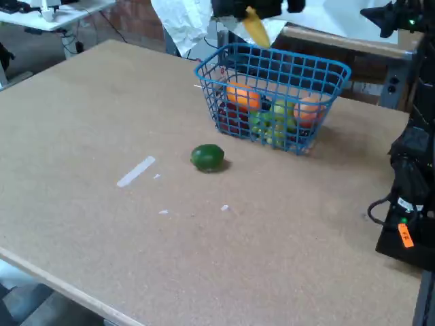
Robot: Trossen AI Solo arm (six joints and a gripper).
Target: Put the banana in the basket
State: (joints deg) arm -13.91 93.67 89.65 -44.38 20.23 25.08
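Fixed view: gripper clamps banana above basket; fruit inside; no legible writing.

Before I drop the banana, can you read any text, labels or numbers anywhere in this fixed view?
No text reads clearly.
Orange tag on the black equipment at the right edge: dark marks, too small and blurred to read.
Whitish strip on the table: blank.
Basket, banana, lime: no labels visible.

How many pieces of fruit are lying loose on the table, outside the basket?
1: a green lime on the table, in front of the blue basket.
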